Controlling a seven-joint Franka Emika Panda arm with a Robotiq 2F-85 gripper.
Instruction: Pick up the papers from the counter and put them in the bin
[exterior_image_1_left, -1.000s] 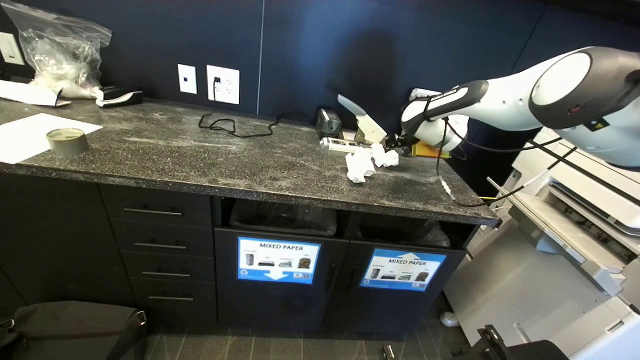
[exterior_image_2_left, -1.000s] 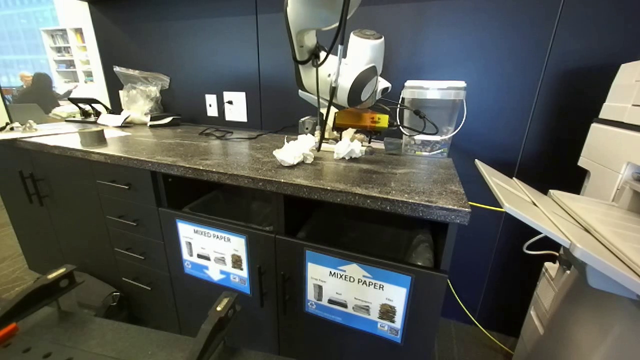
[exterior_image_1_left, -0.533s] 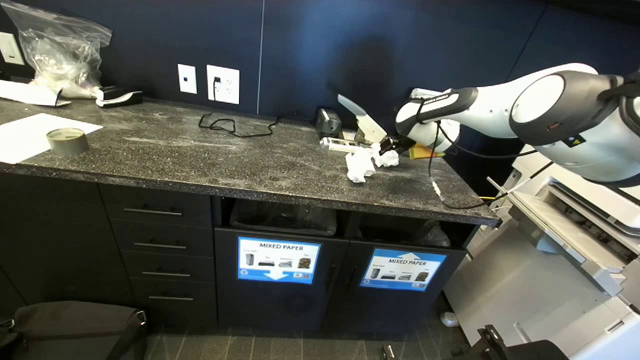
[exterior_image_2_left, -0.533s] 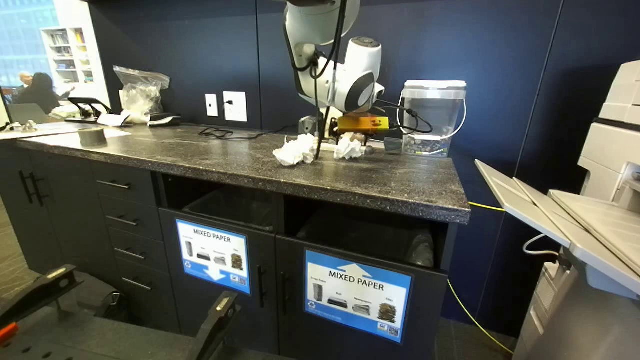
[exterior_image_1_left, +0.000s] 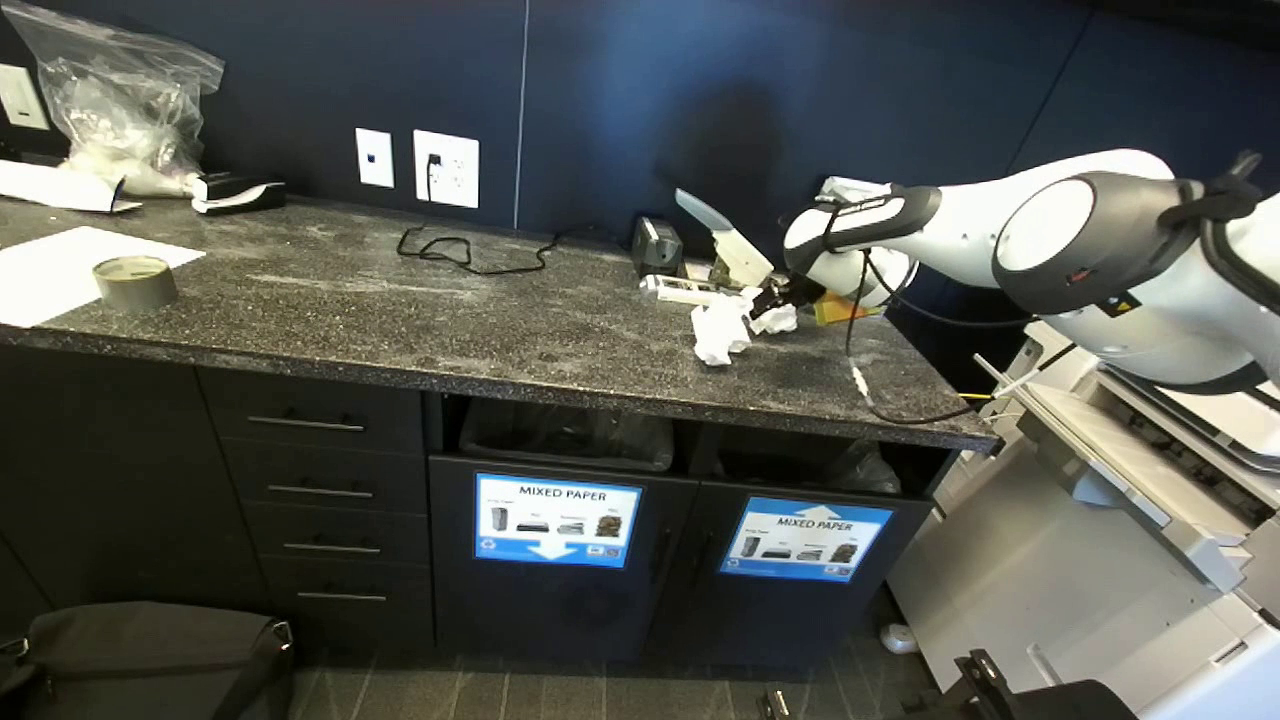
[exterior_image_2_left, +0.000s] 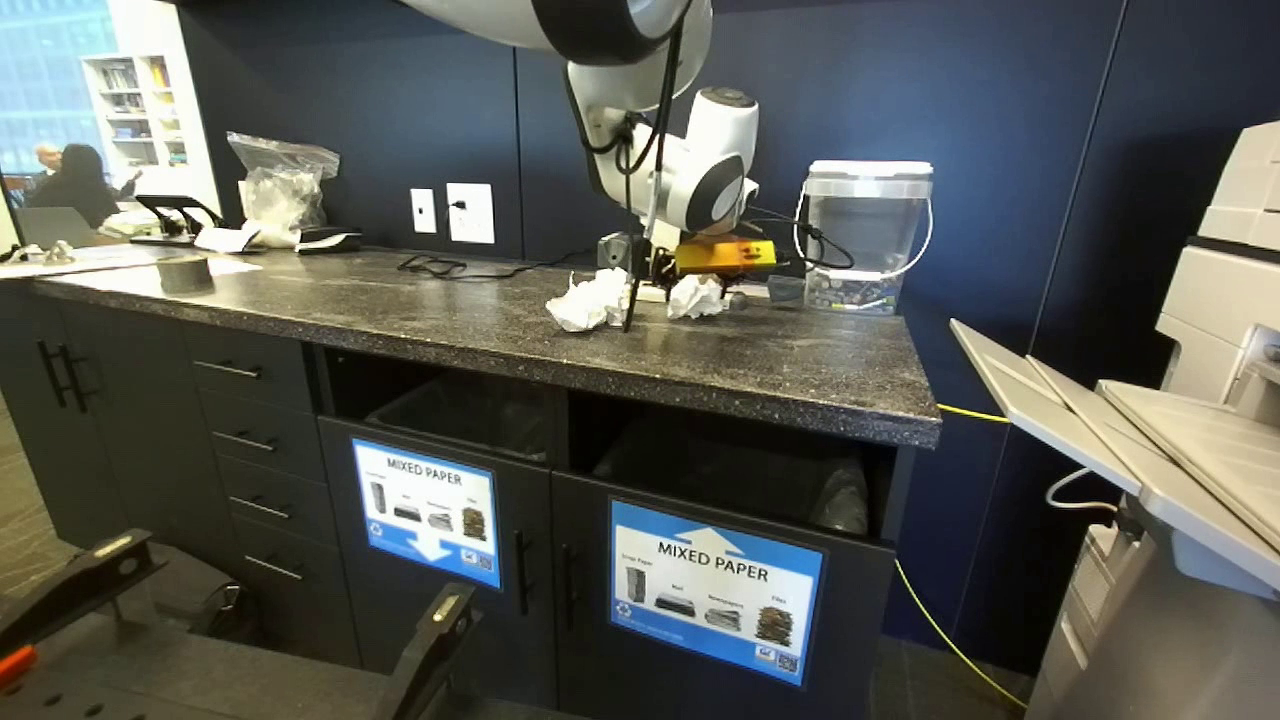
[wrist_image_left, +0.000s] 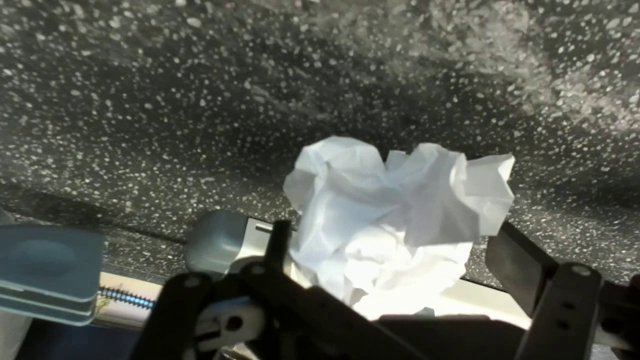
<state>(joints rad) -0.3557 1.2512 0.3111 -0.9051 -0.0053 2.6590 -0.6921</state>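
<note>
Two crumpled white papers lie close together on the counter. The left paper and the right paper also show in an exterior view as the left paper and the right paper. My gripper is low, pointing left, and partly covers the right paper. In the wrist view the open gripper has a crumpled paper between its spread fingers; which of the two I cannot tell. Two bins with clear liners, left and right, sit in openings under the counter.
A white and grey device and a black box stand behind the papers. A clear bucket stands at the back right. A tape roll sits on a flat sheet at left. My cable hangs over the counter's right end.
My gripper has moved lower and to the left in an exterior view, closer to the left paper. The arm links have come down. The papers have not visibly moved.
</note>
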